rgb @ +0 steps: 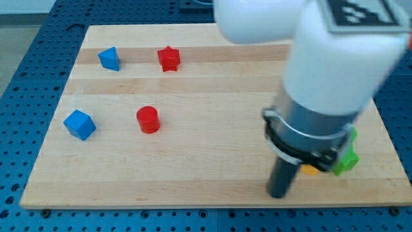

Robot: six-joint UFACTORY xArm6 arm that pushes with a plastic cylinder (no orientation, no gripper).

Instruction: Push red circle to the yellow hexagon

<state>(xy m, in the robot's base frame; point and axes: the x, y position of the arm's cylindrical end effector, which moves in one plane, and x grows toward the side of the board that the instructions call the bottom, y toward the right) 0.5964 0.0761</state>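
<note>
The red circle (148,120) rests on the wooden tabletop (212,84) at the view's left, between a blue block (79,124) and centre. My tip (278,193) touches down near the bottom right, well apart from it; no gripper is fitted. A yellow block (310,170), mostly hidden, and green blocks (347,161) lie just right of the tip.

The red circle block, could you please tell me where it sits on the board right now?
The red circle block sits in the camera view's left half, right of the blue cube and below the red star, far from my tip.
</note>
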